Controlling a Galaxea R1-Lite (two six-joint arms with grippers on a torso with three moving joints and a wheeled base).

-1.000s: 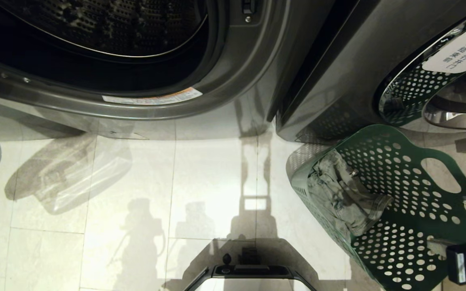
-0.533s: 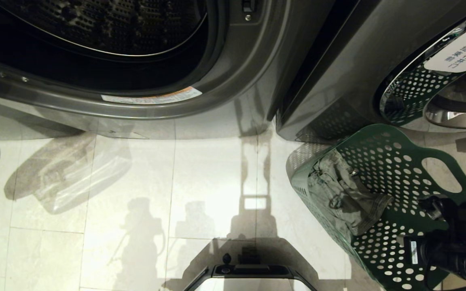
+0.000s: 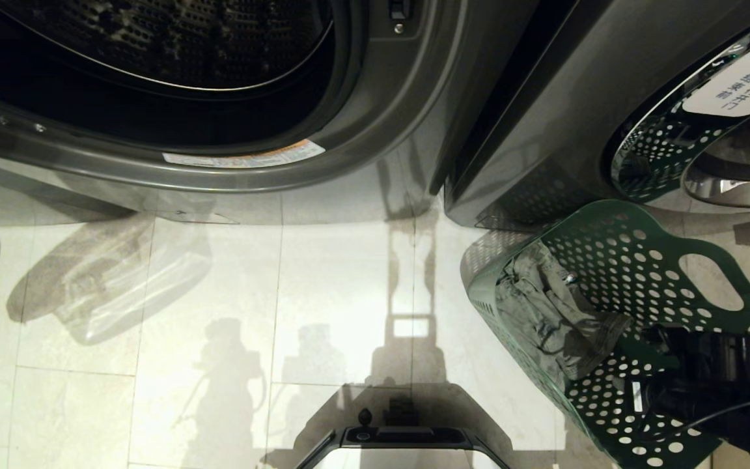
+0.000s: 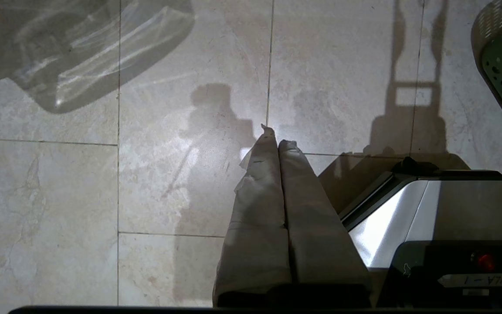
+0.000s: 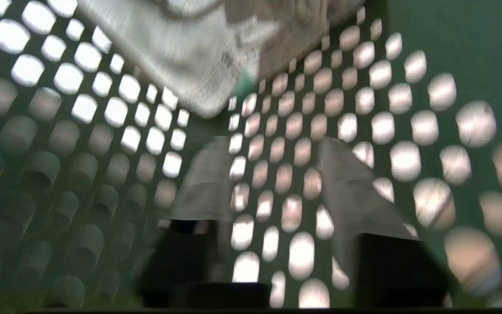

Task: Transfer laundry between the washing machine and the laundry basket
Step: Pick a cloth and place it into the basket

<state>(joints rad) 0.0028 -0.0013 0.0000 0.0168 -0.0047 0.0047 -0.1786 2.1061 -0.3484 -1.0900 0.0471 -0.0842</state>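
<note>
Two dark grey front-loading washing machines stand side by side: one with its round door opening gaping onto a perforated metal drum [image 3: 173, 71], and a second machine [image 3: 544, 111] beside it with a chrome-ringed glass door carrying one white printed label [image 3: 743, 81]. One dark green plastic laundry basket with round holes [image 3: 635, 260] lies on the pale tiled floor, and in it is one faded grey-green denim-like garment [image 3: 547, 312]. Two robot grippers show, the left gripper [image 4: 277, 146] and the right gripper [image 5: 273, 152], each with two pale-covered fingers.
</note>
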